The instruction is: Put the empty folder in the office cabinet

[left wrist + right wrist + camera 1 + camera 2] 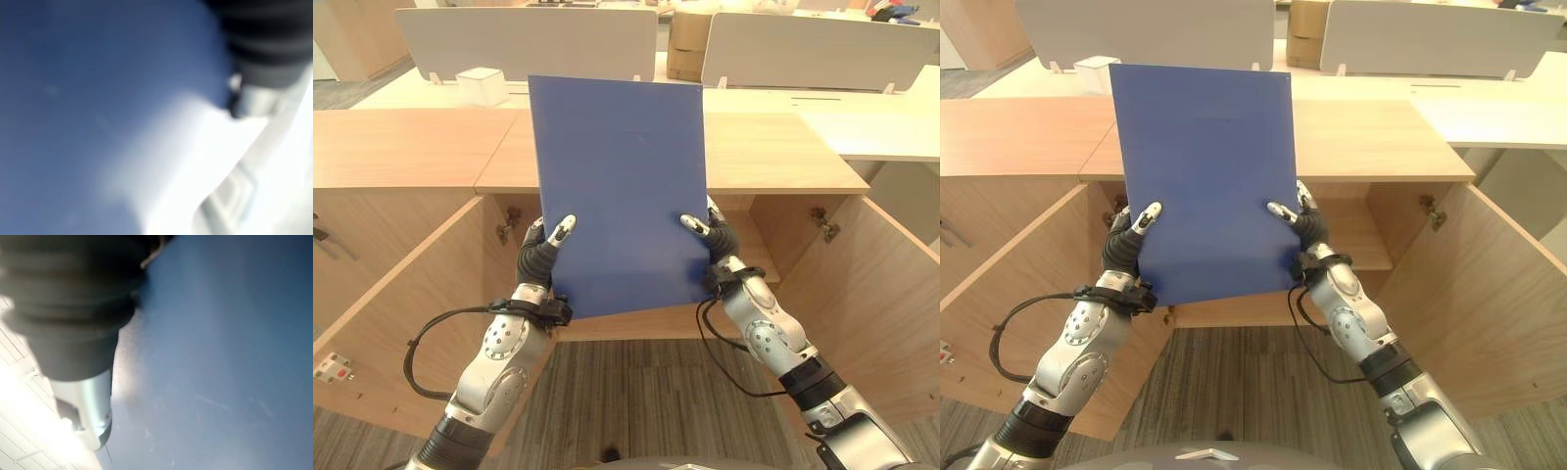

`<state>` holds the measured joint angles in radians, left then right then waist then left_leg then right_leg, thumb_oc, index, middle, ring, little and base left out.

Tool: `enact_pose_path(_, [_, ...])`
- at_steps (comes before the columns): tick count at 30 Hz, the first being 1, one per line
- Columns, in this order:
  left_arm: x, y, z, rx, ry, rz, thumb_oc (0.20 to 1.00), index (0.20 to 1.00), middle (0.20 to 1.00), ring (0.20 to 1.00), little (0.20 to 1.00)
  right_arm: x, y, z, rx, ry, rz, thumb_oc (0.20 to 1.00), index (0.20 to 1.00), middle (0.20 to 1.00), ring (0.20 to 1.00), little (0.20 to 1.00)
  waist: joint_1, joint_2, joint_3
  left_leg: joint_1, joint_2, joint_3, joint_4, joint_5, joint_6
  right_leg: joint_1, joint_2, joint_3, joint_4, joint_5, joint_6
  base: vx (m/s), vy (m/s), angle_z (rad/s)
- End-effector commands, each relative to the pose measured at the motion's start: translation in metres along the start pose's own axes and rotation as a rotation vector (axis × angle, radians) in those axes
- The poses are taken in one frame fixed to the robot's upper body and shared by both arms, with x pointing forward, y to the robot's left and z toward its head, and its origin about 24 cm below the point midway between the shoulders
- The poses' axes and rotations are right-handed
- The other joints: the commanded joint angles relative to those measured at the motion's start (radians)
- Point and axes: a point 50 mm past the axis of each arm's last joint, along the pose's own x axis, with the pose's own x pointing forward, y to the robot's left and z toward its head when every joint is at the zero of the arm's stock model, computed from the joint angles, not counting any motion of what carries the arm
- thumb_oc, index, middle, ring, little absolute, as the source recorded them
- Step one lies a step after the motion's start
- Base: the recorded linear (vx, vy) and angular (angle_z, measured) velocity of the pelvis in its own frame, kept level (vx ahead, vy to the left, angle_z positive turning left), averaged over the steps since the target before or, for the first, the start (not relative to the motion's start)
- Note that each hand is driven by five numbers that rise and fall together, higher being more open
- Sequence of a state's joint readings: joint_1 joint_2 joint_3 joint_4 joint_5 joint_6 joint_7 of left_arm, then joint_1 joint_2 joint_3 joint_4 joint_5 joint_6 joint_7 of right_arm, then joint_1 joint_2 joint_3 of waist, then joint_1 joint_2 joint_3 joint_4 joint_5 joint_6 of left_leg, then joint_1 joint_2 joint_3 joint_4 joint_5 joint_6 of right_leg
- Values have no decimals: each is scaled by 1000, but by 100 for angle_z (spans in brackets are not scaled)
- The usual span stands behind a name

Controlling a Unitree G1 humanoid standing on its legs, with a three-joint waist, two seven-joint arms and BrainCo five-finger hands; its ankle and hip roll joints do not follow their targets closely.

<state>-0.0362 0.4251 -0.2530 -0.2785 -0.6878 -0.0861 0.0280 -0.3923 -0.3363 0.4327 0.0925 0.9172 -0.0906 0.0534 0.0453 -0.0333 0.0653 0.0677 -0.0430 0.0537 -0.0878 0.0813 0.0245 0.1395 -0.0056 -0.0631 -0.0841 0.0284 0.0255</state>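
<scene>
So, holding a blue folder (619, 191) upright across the middle of the frame, gripped at its left edge by the left hand only. Left hand (544, 253) at lower left, thumb hooked over the front face and the rest tucked behind, pinching it; right hand (715, 245) at lower right still open around the other edge. Looks like a one-hand pinch, folder standing slightly tilted, top corner leaning toward the upper left. Behind and below it, an open wooden cabinet (773, 157) with both doors (886, 294) swung out toward the lower corners, and a shelf (1356, 235) peeking out just right of the folder. Not yet inside, so roughly mid-task by the look of it. Best bet for the step: close the right hand on it and let go with the left, tip the top edge forward and down so it clears the cabinet's top board, then slide it in flat or on edge onto the shelf. Probably worth watching the door hinges (823, 224) on either side and letting go only once it's properly supported.
</scene>
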Motion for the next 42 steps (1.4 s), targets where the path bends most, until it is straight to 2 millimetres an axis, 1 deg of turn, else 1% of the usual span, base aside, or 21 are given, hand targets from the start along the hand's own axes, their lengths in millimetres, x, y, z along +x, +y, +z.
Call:
enact_pose_path(1, [8, -37, 21, -54, -117, -246, 200, 200, 200, 200, 200, 28, 16, 22, -65, -71, 76, 1000, 1000, 1000, 1000, 1000, 16, -33, -43, 31, 61, 3, 1, -116, -66, 2, -83, -27, -3, -24, 84, -1, -9, 5])
enact_pose_path(4, [5, -42, 20, -75, -102, -282, 200, 200, 200, 200, 200, 42, 14, 33, -88, -84, 58, 1000, 1000, 1000, 1000, 1000, 25, -37, -43, 30, 62, 0, 1, -114, -67, 2, -81, -27, -3, -24, 84, -2, -6, 1])
enact_pose_path(6, [4, -44, 20, -77, -100, -289, 200, 200, 200, 200, 200, 45, 15, 35, -81, -91, 53, 1000, 1000, 1000, 1000, 1000, 27, -38, -42, 29, 61, 0, 1, -114, -67, 2, -81, -27, -3, -24, 84, 0, 0, 0])
enact_pose_path(7, [1, -45, 18, -95, -87, -292, 200, 200, 200, 200, 200, 49, 17, 35, -66, -98, 45, 200, 200, 200, 200, 200, 31, -38, -42, 28, 61, -2, 1, -114, -66, 1, -80, -27, -3, -24, 83, 0, 0, 0])
enact_pose_path(10, [0, -46, 17, -100, -77, -298, 200, 200, 200, 200, 200, 51, 20, 33, -59, -100, 48, 200, 200, 200, 200, 200, 33, -38, -42, 28, 61, -1, 1, -114, -66, 1, -79, -27, -3, -23, 83, 0, 0, 0])
enact_pose_path(13, [2, -48, 17, -100, -75, -302, 200, 200, 200, 200, 200, 51, 26, 24, -41, -72, 60, 200, 200, 200, 200, 200, 35, -37, -40, 29, 61, -3, 1, -115, -66, 2, -78, -26, -3, -23, 82, 0, 0, 0])
enact_pose_path(20, [5, -47, 17, -100, -86, -276, 200, 200, 200, 200, 200, 45, 25, 7, 0, -32, 32, 200, 200, 200, 200, 200, 31, -31, -39, 30, 58, -2, 1, -116, -66, 5, -80, -29, -3, -22, 81, -4, 1, 0])
enact_pose_path(25, [7, -44, 17, -91, -94, -252, 200, 200, 200, 200, 200, 39, 21, 1, 15, -18, 10, 200, 200, 200, 200, 200, 28, -29, -38, 30, 58, -4, 1, -115, -67, 5, -81, -31, -3, -20, 81, 0, 0, 0])
enact_pose_path(26, [8, -42, 17, -83, -98, -240, 959, 959, 959, 959, 959, 37, 19, -2, 17, -10, 0, 200, 200, 200, 200, 200, 28, -28, -38, 31, 58, -4, 1, -115, -67, 5, -82, -30, -3, -19, 81, 0, 0, 0])
enact_pose_path(27, [10, -38, 18, -62, -109, -214, 1000, 1000, 1000, 1000, 1000, 32, 14, -6, 8, 3, -19, 200, 200, 200, 200, 200, 26, -27, -37, 31, 58, -5, 1, -115, -67, 3, -82, -31, -3, -19, 80, 0, 0, 0])
enact_pose_path(30, [10, -36, 20, -50, -116, -201, 1000, 1000, 1000, 1000, 1000, 27, 10, -9, 4, 17, -30, 200, 200, 200, 200, 200, 25, -26, -35, 30, 59, -4, 1, -114, -67, 3, -82, -32, -3, -18, 81, 0, 0, 0])
enact_pose_path(32, [0, -13, 28, 27, -156, -83, 1000, 1000, 1000, 1000, 1000, -5, -12, -31, -31, 122, -93, 200, 200, 200, 200, 200, 31, -30, -25, 23, 59, -6, 1, -110, -69, -3, -84, -37, -3, -17, 83, 0, 0, 0])
enact_pose_path(33, [-5, -5, 30, 52, -160, -43, 1000, 1000, 1000, 1000, 1000, -17, -19, -37, -43, 155, -115, 200, 200, 200, 200, 200, 34, -32, -21, 20, 59, -8, 1, -109, -69, -4, -84, -40, -3, -17, 85, 0, 0, 0])
enact_pose_path(34, [-5, -5, 30, 52, -160, -43, 1000, 1000, 1000, 1000, 1000, -17, -19, -37, -43, 155, -115, 200, 200, 200, 200, 200, 34, -32, -21, 20, 59, -8, 1, -109, -69, -4, -84, -40, -3, -17, 85, 0, 0, 0])
enact_pose_path(35, [-12, 3, 31, 86, -159, 2, 1000, 1000, 1000, 1000, 1000, -30, -26, -45, -47, 195, -144, 200, 200, 200, 200, 200, 39, -34, -19, 18, 59, -10, 1, -108, -70, -6, -85, -42, -3, -16, 86, -15, -16, 4])
enact_pose_path(36, [-25, 25, 39, 231, -181, 129, 1000, 1000, 1000, 1000, 1000, -57, -45, -60, -77, 288, -210, 200, 200, 200, 200, 200, 55, -41, -6, 8, 58, -16, 1, -105, -72, -13, -86, -51, -3, -17, 89, -15, -16, 5])
enact_pose_path(37, [-26, 25, 39, 231, -181, 129, 1000, 1000, 1000, 1000, 1000, -57, -45, -60, -77, 288, -210, 200, 200, 200, 200, 200, 55, -41, -6, 8, 58, -16, 1, -105, -72, -13, -86, -51, -3, -17, 89, -28, -32, 6])
enact_pose_path(39, [-39, 44, 46, 391, -190, 241, 1000, 1000, 1000, 1000, 1000, -84, -61, -68, -109, 357, -271, 200, 200, 200, 200, 200, 74, -54, 11, -15, 58, -23, 1, -99, -75, -28, -85, -58, -3, -18, 92, -60, -57, 7])
enact_pose_path(40, [-46, 55, 43, 438, -165, 300, 1000, 1000, 1000, 1000, 1000, -94, -69, -71, -135, 393, -303, 200, 200, 200, 200, 200, 85, -60, 24, -32, 60, -26, 1, -92, -77, -41, -85, -64, -3, -15, 93, -146, -92, 25])
enact_pose_path(41, [-62, 74, 34, 512, -81, 392, 1000, 1000, 1000, 1000, 1000, -110, -80, -72, -183, 439, -336, 200, 200, 200, 200, 200, 101, -65, 49, -63, 61, -34, 1, -79, -78, -65, -84, -73, -3, -12, 95, -118, -69, 21])
enact_pose_path(42, [-62, 74, 34, 512, -80, 392, 1000, 1000, 1000, 1000, 1000, -110, -80, -72, -183, 440, -336, 200, 200, 200, 200, 200, 100, -65, 47, -66, 61, -35, 1, -78, -78, -67, -84, -74, -3, -12, 95, -124, -67, 20])
